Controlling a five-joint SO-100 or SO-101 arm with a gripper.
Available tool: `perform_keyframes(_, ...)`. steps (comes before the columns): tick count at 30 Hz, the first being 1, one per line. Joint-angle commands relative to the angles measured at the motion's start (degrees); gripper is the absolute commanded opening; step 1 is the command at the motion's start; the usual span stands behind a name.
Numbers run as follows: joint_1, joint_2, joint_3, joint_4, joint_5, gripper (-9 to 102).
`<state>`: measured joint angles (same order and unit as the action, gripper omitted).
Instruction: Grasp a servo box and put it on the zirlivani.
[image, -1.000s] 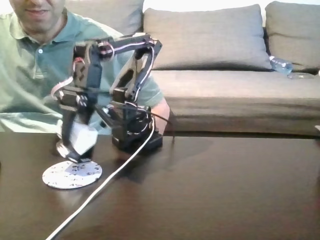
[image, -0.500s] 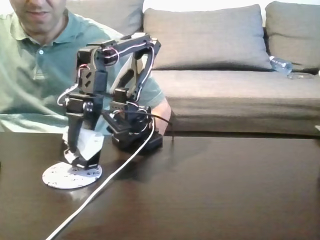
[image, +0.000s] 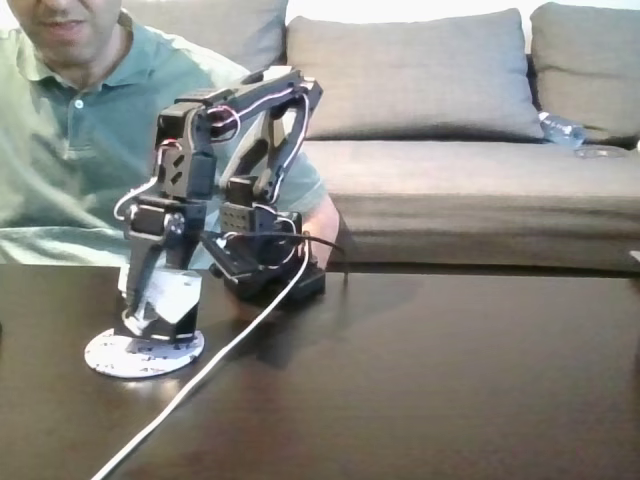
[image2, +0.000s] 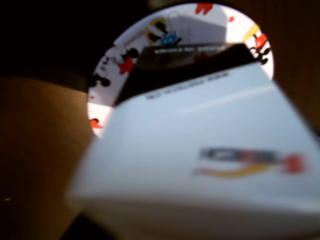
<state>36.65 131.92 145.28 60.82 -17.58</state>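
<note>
Servo box (image: 172, 297) between the fingers (image: 139, 290), low over the zirlivani (image: 143, 353) on the dark table (image: 420, 390).

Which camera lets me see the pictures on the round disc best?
The wrist view: the zirlivani is close there, with red, black and yellow cartoon prints, though the servo box hides most. In the fixed view the zirlivani is a small, flat speckled oval under the servo box.
</note>
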Motion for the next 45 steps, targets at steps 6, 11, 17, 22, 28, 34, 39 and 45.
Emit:
perform_keyframes(6, -0.7, 0.7, -12.4, 9.1, -0.1, 33)
perform_keyframes(11, -1.0, 0.7, -19.2, 14.7, -0.1, 33)
perform_keyframes(17, -7.7, 0.9, -27.5, 25.0, 0.7, 32)
perform_keyframes(22, -24.8, 5.3, -36.3, 30.5, 6.1, 16)
perform_keyframes(28, -45.7, 28.5, -31.7, 25.5, 9.9, 1)
perform_keyframes(34, -48.7, 50.8, -14.5, 19.6, 2.1, 1)
perform_keyframes(39, -46.3, 57.0, 10.0, 10.8, -0.6, 1)
perform_keyframes(45, -46.2, 56.9, 26.3, 3.9, 3.3, 1)
